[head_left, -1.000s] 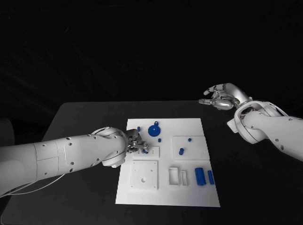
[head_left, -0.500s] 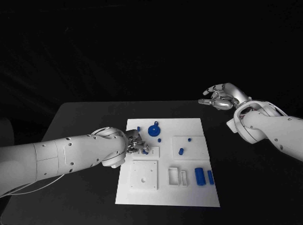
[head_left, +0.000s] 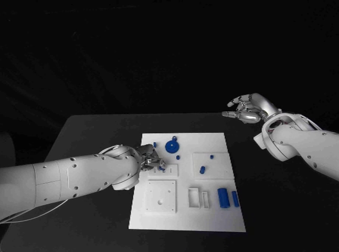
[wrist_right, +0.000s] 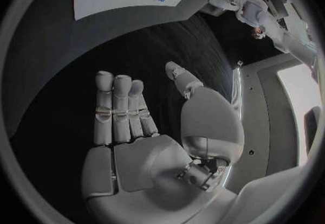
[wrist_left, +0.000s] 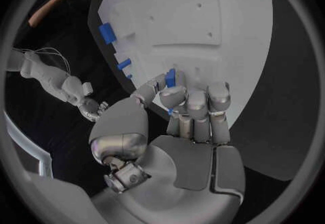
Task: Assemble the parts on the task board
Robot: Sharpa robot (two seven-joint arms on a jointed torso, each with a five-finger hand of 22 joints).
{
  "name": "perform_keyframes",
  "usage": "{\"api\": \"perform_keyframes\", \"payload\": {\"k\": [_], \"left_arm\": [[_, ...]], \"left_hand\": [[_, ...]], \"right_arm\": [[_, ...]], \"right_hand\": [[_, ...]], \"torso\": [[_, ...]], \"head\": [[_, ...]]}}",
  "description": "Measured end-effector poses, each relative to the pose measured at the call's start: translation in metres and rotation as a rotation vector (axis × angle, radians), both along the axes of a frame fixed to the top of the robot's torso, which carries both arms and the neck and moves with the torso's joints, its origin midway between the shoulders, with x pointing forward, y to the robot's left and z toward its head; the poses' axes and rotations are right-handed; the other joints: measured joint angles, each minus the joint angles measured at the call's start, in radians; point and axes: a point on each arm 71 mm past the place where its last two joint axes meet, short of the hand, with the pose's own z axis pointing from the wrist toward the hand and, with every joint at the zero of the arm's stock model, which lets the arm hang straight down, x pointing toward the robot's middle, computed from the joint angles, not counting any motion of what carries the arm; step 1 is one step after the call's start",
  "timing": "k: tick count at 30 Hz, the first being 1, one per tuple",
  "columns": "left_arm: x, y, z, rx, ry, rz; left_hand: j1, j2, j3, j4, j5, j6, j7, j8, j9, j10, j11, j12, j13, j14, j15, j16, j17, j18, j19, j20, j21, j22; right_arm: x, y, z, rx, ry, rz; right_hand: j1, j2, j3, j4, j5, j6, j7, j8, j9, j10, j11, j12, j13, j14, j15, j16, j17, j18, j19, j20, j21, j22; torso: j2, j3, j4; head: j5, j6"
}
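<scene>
- Left hand [head_left: 148, 160] low over the task board's [head_left: 186, 223] left edge, fingers [wrist_left: 175, 95] curled together and pinching a small blue part [wrist_left: 170, 77] just above the white surface.
- Right hand [head_left: 245, 109] raised beyond the counter's [head_left: 94, 134] far right corner, well apart from the board, fingers [wrist_right: 115, 104] loosely spread, holding nothing.
- Round blue part [head_left: 172, 145] lying near the board's far end.
- Two blue bars [head_left: 228, 197] side by side near the right edge.
- White square plate [head_left: 162, 196] set on the board's left half.
</scene>
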Motion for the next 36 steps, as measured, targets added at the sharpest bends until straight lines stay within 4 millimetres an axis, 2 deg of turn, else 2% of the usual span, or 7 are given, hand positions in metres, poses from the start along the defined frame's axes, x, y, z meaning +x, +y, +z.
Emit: {"api": "perform_keyframes", "payload": {"k": [15,25,36], "left_arm": [[-0.007,-0.001,0.003,-0.066,-0.103,0.045],[-0.010,-0.001,-0.004,-0.068,-0.099,0.061],[-0.013,0.002,-0.015,-0.061,-0.091,0.074]], "left_hand": [[0.001,-0.001,0.002,0.003,-0.004,0.000,0.000,0.003,0.003,0.000,0.000,0.000,-0.001,0.000,0.000,0.000,-0.001,0.000,0.000,0.000,0.000,0.000],[0.001,-0.001,0.003,0.004,-0.008,0.000,0.000,0.004,0.004,0.000,0.000,0.000,-0.001,0.000,0.000,0.000,-0.002,0.001,0.000,0.000,0.004,0.000],[0.002,-0.002,0.002,0.005,-0.012,0.000,0.000,0.003,0.005,0.000,0.000,0.000,-0.001,0.000,0.000,0.000,-0.002,0.001,-0.001,-0.001,0.004,0.000]], "right_arm": [[0.000,-0.004,0.000,-0.002,0.000,-0.007],[0.000,-0.003,0.000,-0.001,0.001,-0.006],[0.000,-0.005,0.000,-0.002,0.001,-0.008]], "right_hand": [[0.000,0.000,0.000,0.000,0.004,0.001,-0.001,0.000,0.000,0.000,0.000,0.000,-0.001,0.000,0.000,-0.004,0.001,0.001,0.000,0.000,0.000,0.001],[0.000,0.000,0.000,0.000,0.004,0.002,-0.002,0.000,0.000,0.000,0.000,0.000,-0.002,0.000,0.000,-0.004,0.001,0.002,0.000,0.000,0.000,0.001],[0.000,0.000,0.000,0.000,0.004,0.002,-0.002,0.000,0.000,0.000,-0.001,0.004,-0.003,0.000,0.000,-0.004,0.002,0.002,0.000,0.000,0.000,0.001]], "torso": [[-0.001,-0.0001,0.0012],[-0.002,0.0015,0.0025],[0.000,0.0013,-0.0006]], "head": [[-0.004,-0.005],[0.003,-0.007],[0.002,-0.011]]}}
